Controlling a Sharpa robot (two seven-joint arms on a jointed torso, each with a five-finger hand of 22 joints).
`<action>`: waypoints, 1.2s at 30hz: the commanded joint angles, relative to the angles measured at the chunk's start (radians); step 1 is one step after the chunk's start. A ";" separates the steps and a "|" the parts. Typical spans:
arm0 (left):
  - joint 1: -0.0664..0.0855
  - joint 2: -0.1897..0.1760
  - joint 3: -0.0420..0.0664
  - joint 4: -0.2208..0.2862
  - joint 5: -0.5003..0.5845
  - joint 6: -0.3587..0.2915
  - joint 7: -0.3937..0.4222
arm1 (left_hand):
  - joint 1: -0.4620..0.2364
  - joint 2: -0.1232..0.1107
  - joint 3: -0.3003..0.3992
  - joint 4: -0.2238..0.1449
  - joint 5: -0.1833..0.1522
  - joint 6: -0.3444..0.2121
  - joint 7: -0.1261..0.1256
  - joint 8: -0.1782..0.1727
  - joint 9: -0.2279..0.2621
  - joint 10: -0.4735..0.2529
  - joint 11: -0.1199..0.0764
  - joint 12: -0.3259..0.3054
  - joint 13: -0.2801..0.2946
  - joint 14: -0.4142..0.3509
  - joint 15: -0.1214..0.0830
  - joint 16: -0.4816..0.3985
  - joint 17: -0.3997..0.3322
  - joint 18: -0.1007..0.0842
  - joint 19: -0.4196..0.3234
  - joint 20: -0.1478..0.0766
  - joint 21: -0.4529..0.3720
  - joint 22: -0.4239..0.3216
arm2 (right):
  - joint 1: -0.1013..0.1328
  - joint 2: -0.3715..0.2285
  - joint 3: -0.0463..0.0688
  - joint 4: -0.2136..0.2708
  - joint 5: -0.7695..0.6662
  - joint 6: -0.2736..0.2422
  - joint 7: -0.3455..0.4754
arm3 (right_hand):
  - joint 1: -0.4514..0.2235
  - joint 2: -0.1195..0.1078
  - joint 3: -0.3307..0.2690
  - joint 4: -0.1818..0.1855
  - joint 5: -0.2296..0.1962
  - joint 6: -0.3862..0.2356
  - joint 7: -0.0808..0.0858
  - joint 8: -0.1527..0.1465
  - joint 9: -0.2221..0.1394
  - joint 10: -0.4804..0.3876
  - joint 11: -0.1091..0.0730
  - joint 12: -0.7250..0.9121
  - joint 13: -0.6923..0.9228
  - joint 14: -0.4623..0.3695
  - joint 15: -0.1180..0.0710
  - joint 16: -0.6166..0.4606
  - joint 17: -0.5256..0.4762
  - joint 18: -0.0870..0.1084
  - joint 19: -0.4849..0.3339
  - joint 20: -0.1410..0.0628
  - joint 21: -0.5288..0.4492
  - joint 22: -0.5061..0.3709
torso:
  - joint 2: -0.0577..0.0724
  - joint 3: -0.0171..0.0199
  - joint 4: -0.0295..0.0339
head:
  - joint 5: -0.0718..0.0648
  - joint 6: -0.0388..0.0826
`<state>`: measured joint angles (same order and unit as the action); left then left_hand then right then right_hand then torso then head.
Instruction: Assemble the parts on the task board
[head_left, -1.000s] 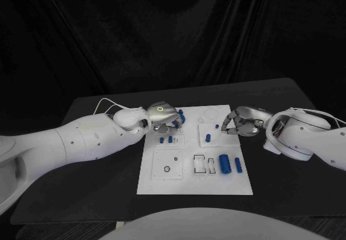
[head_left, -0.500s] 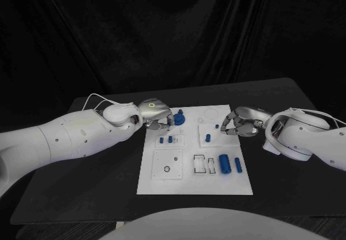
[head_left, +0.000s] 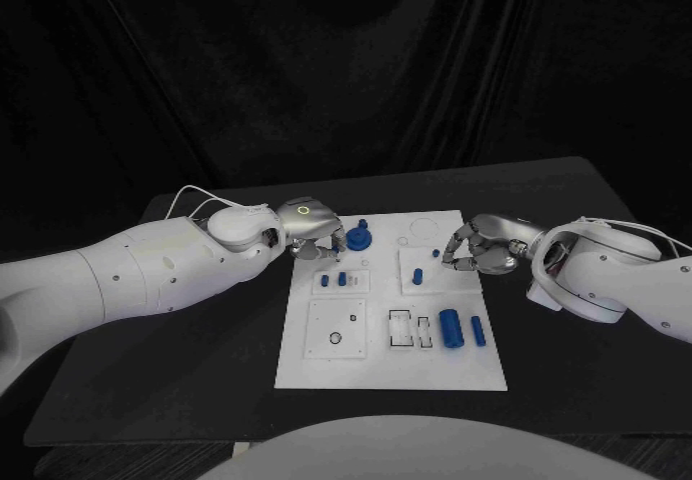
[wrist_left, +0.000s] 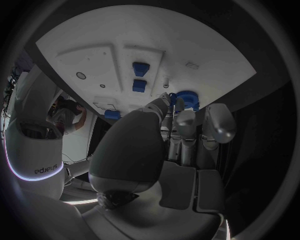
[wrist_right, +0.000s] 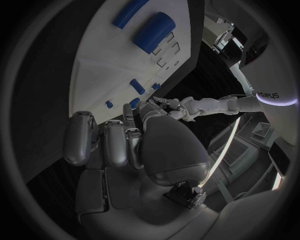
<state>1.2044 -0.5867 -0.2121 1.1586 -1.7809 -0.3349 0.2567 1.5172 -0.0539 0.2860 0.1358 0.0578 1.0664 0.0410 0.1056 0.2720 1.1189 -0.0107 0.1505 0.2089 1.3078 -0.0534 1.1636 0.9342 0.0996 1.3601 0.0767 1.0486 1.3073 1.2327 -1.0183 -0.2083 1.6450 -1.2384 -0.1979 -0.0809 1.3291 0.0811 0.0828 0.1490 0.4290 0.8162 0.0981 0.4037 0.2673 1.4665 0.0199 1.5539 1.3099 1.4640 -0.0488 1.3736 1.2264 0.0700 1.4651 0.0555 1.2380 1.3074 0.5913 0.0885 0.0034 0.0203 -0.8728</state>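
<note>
The white task board (head_left: 389, 355) lies mid-table. At its far left corner sits a round blue part (head_left: 358, 238) with a small peg (head_left: 364, 224) behind it. My left hand (head_left: 315, 228) is just left of it, fingers pinching a small blue part. In the left wrist view the fingertips (wrist_left: 184, 117) end right beside the round part (wrist_left: 185, 96). My right hand (head_left: 483, 246) hovers at the board's right edge with its fingers curled in on nothing. Two small blue blocks (head_left: 335, 280), a short peg (head_left: 417, 275), a thick cylinder (head_left: 450, 327) and a thin rod (head_left: 477, 329) are on the board.
Rectangular slots (head_left: 408, 329) and a square plate with holes (head_left: 336, 330) occupy the board's near half. Black table (head_left: 159, 380) surrounds the board. The right wrist view shows the cylinder (wrist_right: 154, 31), the rod (wrist_right: 129, 12) and my left hand (wrist_right: 187, 106) across the board.
My left hand has drawn back to the left off the round blue part, which stays in place on the board. The right hand has not moved.
</note>
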 joint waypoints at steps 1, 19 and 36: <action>-0.003 0.006 0.001 -0.004 -0.004 0.012 -0.006 | 0.001 -0.007 0.001 0.008 -0.006 -0.003 -0.005 -0.004 -0.001 0.000 -0.004 -0.005 0.000 -0.008 -0.002 -0.004 -0.001 -0.001 -0.008 -0.002 -0.005 0.131 | -0.003 -0.003 0.001 0.001 0.002 0.003 -0.009 | 0.012 -0.001 0.006 -0.002 0.004 0.006 -0.001 0.000 0.001 0.080 -0.005 -0.005 0.218 0.047 -0.008 -0.003 -0.001 0.000 0.011 -0.005 -0.004 0.170 | 0.000 0.0000 -0.0001 | -0.003 0.000; -0.014 0.025 0.000 -0.015 -0.004 0.028 -0.008 | 0.000 -0.009 0.001 0.010 -0.006 -0.005 -0.004 -0.007 -0.002 -0.001 -0.004 -0.010 -0.002 -0.009 -0.001 -0.006 -0.002 -0.001 -0.010 -0.001 -0.008 0.130 | -0.004 -0.005 0.001 0.004 0.002 -0.001 -0.007 | 0.014 -0.001 0.008 -0.005 0.004 0.006 -0.001 0.000 0.002 0.079 -0.006 -0.006 0.217 0.046 -0.009 -0.004 -0.001 0.000 0.011 -0.006 -0.004 0.170 | 0.000 0.0000 -0.0002 | -0.004 0.000; -0.021 0.028 0.000 -0.016 -0.004 0.042 -0.017 | -0.002 -0.011 0.000 0.013 -0.006 -0.008 -0.003 -0.010 -0.003 -0.001 -0.002 -0.014 -0.003 -0.009 0.000 -0.005 -0.001 -0.001 -0.010 -0.001 -0.008 0.131 | -0.005 -0.005 0.001 0.004 0.002 -0.001 -0.007 | 0.015 -0.001 0.009 -0.006 0.004 0.006 -0.001 -0.001 0.002 0.079 -0.006 -0.006 0.216 0.046 -0.009 -0.004 -0.001 0.000 0.011 -0.006 -0.005 0.170 | 0.000 0.0002 -0.0001 | -0.005 0.000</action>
<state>1.1853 -0.5613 -0.2123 1.1425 -1.7811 -0.3055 0.2407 1.5172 -0.0539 0.2857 0.1410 0.0551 1.0629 0.0376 0.1007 0.2697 1.1183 -0.0101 0.1412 0.2064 1.3079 -0.0534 1.1637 0.9344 0.0998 1.3566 0.0732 1.0445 1.3073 1.2300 -1.0223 -0.2083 1.6471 -1.2366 -0.1981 -0.0808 1.3330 0.0776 0.0885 0.1433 0.4290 0.8162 0.0981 0.4037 0.2673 1.4665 0.0199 1.5542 1.3107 1.4676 -0.0524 1.3737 1.2266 0.0700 1.4651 0.0555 1.2380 1.3080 0.5913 0.0885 0.0033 0.0156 -0.8728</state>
